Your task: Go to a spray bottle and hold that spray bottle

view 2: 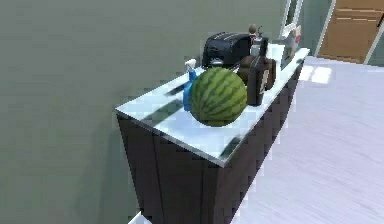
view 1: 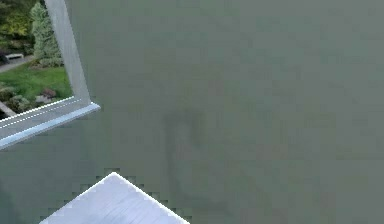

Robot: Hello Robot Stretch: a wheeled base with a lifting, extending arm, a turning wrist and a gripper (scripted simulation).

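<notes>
In the arm side view a blue spray bottle with a white top stands on a pale countertop. A large green watermelon sits right beside it and hides much of the bottle's body.
The dark-fronted counter juts toward the arm side view's bottom, with a black appliance and dark bottles behind the melon. Pale floor spreads right; a wooden door stands far right. Ahead: a grey-green wall, a window and a floor corner.
</notes>
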